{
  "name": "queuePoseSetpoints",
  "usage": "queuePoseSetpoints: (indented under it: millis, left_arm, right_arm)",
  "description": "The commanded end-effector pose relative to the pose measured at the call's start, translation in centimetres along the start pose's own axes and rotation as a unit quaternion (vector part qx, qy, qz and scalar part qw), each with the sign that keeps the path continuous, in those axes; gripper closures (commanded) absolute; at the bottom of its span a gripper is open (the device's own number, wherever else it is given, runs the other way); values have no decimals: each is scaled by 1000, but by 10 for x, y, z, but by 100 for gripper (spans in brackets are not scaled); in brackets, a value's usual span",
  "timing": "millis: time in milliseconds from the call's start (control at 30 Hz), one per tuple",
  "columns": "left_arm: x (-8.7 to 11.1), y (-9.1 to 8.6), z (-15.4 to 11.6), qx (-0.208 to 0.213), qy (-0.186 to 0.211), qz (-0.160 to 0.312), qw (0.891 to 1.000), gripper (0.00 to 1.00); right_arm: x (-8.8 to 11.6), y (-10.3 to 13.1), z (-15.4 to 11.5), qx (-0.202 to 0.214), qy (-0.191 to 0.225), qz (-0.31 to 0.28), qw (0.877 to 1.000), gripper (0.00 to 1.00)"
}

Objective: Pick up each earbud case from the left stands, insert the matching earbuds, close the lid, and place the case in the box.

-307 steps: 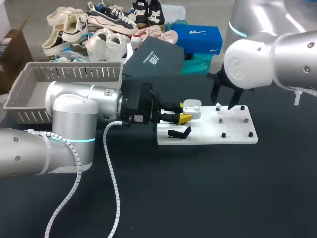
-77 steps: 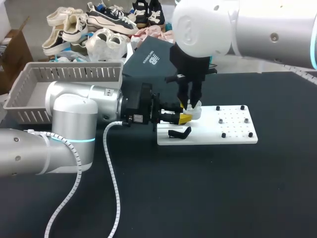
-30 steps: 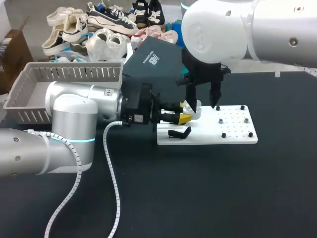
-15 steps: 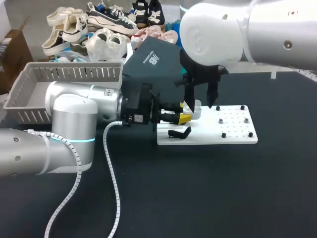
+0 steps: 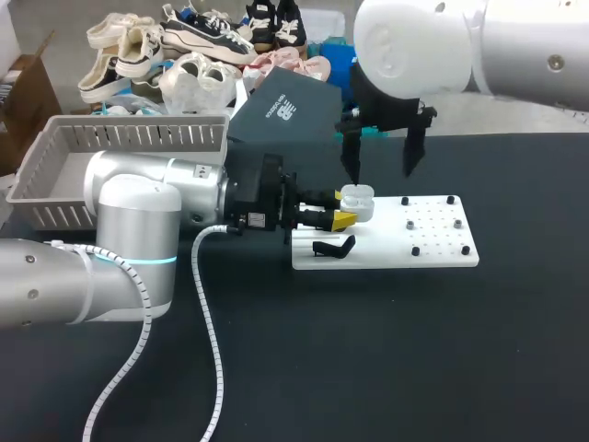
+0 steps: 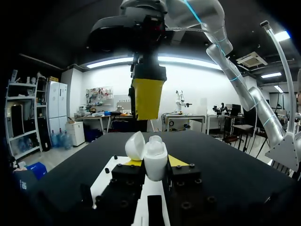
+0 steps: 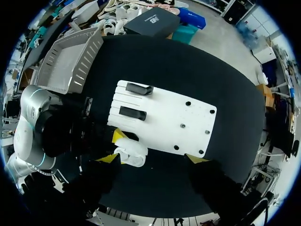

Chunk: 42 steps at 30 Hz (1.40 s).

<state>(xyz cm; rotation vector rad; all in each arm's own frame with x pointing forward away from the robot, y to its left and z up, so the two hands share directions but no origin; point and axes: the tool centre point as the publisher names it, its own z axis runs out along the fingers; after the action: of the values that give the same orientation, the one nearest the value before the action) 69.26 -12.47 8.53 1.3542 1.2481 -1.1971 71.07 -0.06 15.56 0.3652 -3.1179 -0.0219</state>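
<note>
My left gripper (image 5: pixel 343 209) is shut on a white earbud case (image 5: pixel 360 199) at the far left corner of the white board (image 5: pixel 442 247). In the left wrist view the case (image 6: pixel 155 159) stands upright between the yellow tips of my left gripper (image 6: pixel 154 163) with its lid tipped open. My right gripper (image 5: pixel 382 168) hangs above the case, open wide and holding nothing. In the right wrist view the case (image 7: pixel 132 155) lies below and between the spread tips of my right gripper (image 7: pixel 152 159). One right finger (image 6: pixel 146 96) rises just beyond the case.
Two black stands (image 7: pixel 139 88) (image 7: pixel 132 113) sit on the board's left half, and small black pegs (image 5: pixel 415 250) dot its right half. A grey slatted basket (image 5: pixel 129 138) stands at the far left of the table. My left arm (image 5: pixel 138 230) lies across the table's left.
My right gripper has lifted away from the case and spread its fingers much wider. The left gripper and the case have not moved.
</note>
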Motion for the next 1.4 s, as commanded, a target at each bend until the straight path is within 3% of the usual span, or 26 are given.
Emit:
queuePoseSetpoints:
  millis: [33, 267, 500, 1100, 1400]
  left_arm:
    - [0, 0, 0, 0, -1, 0, 1000, 100]
    - [0, 0, 0, 0, -1, 0, 1000, 100]
    - [0, 0, 0, 0, -1, 0, 1000, 100]
    - [0, 0, 0, 0, -1, 0, 1000, 100]
    - [0, 0, 0, 0, -1, 0, 1000, 100]
  right_arm:
    - [-9, -12, -1, -5, -14, 17, 1000, 0]
    - [-30, -18, 11, 13, -36, 47, 998, 0]
    - [-36, -22, 32, 17, -25, 56, 998, 0]
    - [1, -27, 34, 2, -2, 57, 998, 0]
    - [5, -28, 27, -5, -12, 55, 998, 0]
